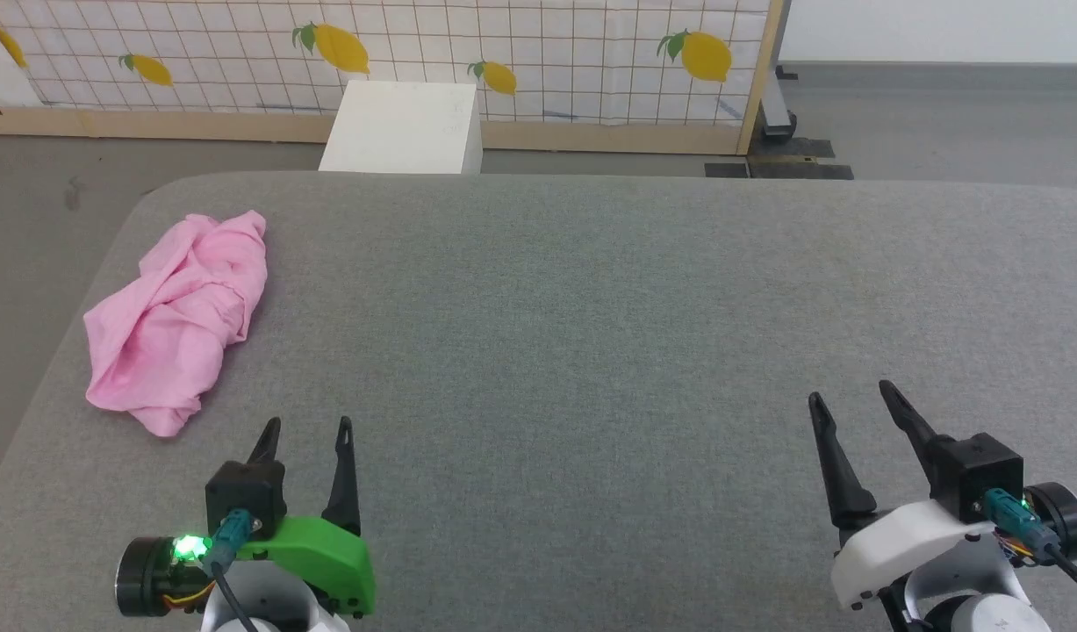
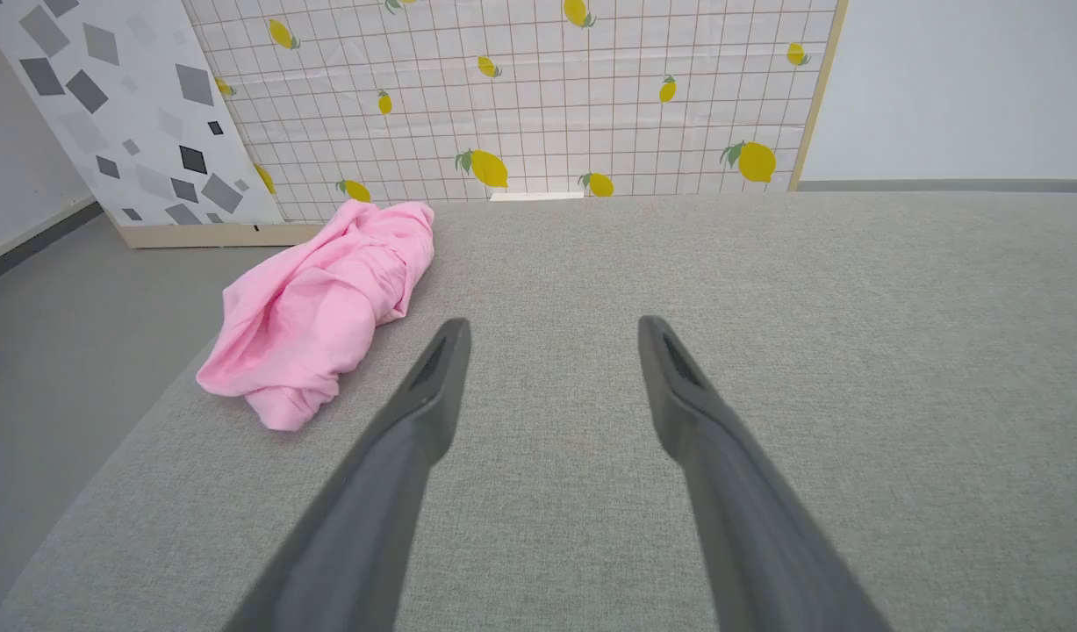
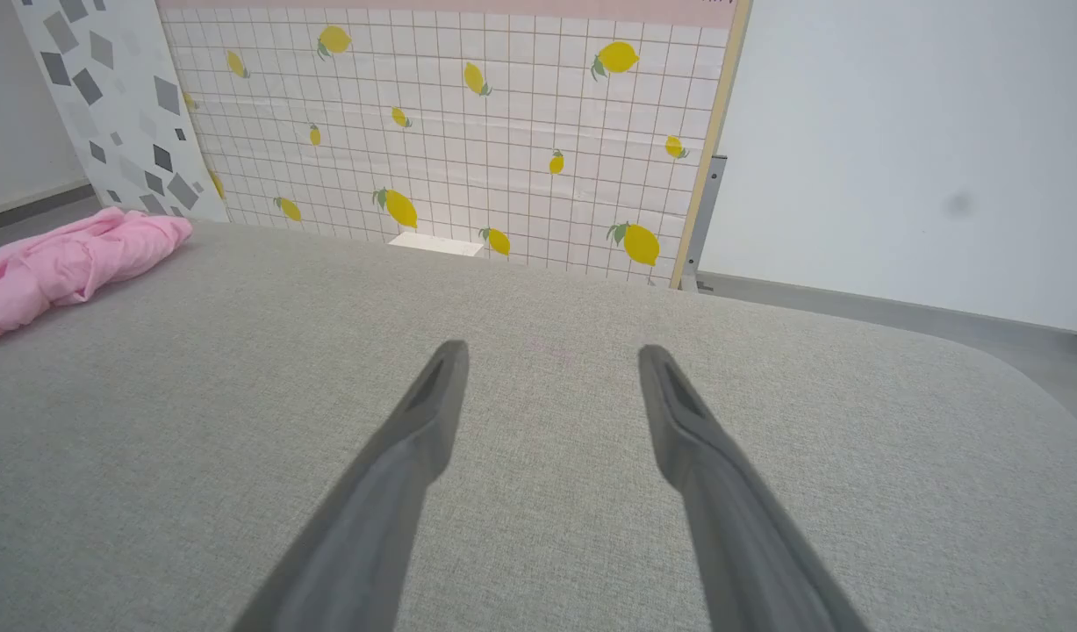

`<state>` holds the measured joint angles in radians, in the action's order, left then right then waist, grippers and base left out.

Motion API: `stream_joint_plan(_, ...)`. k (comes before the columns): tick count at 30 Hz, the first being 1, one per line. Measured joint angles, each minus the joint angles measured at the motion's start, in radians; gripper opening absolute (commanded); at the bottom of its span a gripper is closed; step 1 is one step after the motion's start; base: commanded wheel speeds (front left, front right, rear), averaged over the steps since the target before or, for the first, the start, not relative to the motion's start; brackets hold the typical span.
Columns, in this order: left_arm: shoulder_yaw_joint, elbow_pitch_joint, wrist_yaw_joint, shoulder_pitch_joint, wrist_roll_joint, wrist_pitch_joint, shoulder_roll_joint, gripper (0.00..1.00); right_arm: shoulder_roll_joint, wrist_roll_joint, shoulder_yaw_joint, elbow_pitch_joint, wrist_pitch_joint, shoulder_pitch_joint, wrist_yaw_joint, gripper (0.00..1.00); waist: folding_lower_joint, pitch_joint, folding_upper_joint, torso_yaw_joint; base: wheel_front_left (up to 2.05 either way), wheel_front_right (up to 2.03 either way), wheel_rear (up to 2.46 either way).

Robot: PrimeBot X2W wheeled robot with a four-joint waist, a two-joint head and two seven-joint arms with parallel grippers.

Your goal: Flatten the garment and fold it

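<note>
Left tool (image 1: pixel 310 424) and right tool (image 1: pixel 850 391) spread apart; garment (image 1: pixel 174 316) crumpled; white box (image 1: pixel 404 132) faintly marked, perhaps writing.

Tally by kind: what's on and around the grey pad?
garment: 1
end effectors: 2 (left end effector, right end effector, both open)
white box: 1
panels: 2 (lemon panel, speckled panel)
pad: 1
Total: 7

The shorts (image 1: pixel 174 316) are showing light pink against the grey tabletop (image 1: pixel 591 351). The screen (image 1: pixel 547 53) is displaying yellow lemons on a white grid.
</note>
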<state>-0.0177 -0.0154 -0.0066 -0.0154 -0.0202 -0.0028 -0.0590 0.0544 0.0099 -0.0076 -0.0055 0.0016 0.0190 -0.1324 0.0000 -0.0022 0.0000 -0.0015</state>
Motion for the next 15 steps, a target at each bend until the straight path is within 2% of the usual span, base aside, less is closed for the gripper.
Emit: stream_joint_plan(15, -0.015, -0.004, 0.009, 0.000, -0.007, -0.005, -0.007, 1.00, 0.000, 0.018, -0.009, -0.004, 0.007, -0.001, 0.000, 1.00, 0.0000, 0.006, 0.0000, 0.002, 0.00, 0.00, 0.00)
